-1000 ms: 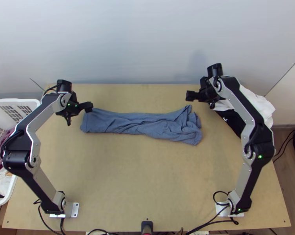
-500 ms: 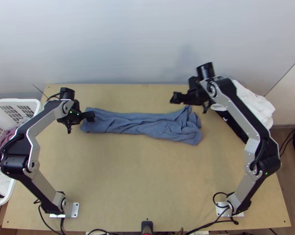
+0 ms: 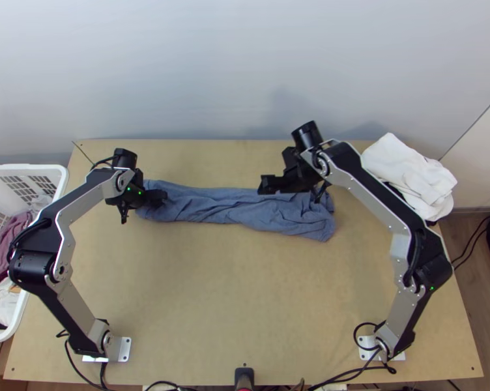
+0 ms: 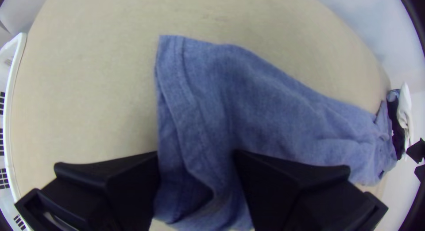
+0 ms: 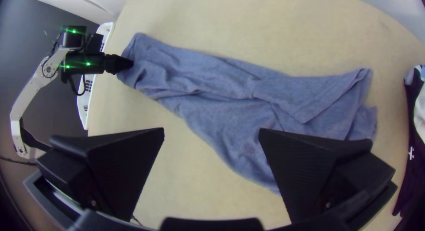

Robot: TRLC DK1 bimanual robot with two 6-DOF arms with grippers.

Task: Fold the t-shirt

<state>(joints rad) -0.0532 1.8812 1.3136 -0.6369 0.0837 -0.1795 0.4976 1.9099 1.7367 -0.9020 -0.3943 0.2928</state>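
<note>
Centrally, I list one blue-grey fabric t-shirt point(image 3: 235, 207), a long wrinkled strip. At its left end: my black left gripper point(image 3: 156, 197), jaws apart over the cloth. Near its upper edge, right of centre: my black right gripper point(image 3: 268, 185), jaws apart. Left edge: white perforated plastic basket point(image 3: 23, 169).

Silver-grey links point(image 3: 92, 195) are being joined by chunky black joints point(image 3: 33, 270) and dotted by small screws point(image 3: 404, 262). Green lights point(image 3: 432, 287) are being shown on both arms. Along the table's point(image 3: 245, 376) near edge, pale base plates point(image 3: 124, 349) are being flanked by looping black cables point(image 3: 355, 331). On the right gripper point(image 3: 267, 185), wide black fingers point(image 5: 128, 164) are being textured by fine ridges.
</note>
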